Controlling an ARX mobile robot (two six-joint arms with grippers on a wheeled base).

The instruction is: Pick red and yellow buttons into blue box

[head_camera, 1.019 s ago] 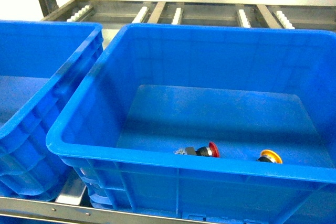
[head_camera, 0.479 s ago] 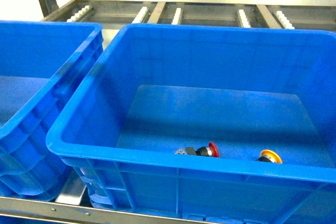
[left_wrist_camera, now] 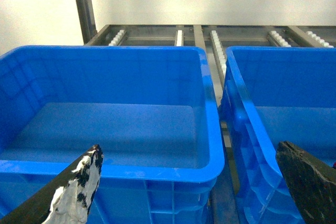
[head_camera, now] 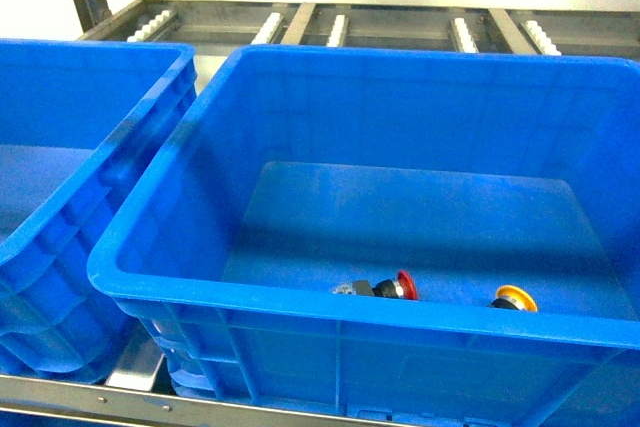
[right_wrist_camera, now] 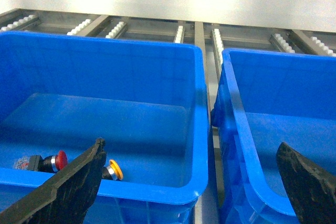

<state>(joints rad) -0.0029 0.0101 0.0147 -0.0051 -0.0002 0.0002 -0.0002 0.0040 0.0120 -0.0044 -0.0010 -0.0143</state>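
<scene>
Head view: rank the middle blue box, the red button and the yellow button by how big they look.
1. Blue box, by far.
2. Red button.
3. Yellow button, though the box's near rim hides part of both buttons, so their order is unsure.

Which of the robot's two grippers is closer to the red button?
Right. The right gripper is held open in front of the crate holding the red button; the left gripper is in front of the neighbouring crate.

In view are 3 blue crates [head_camera: 300, 292] [head_camera: 60, 217] [right_wrist_camera: 278, 129], 1 red button [head_camera: 400, 285] and 1 yellow button [head_camera: 514, 298].
</scene>
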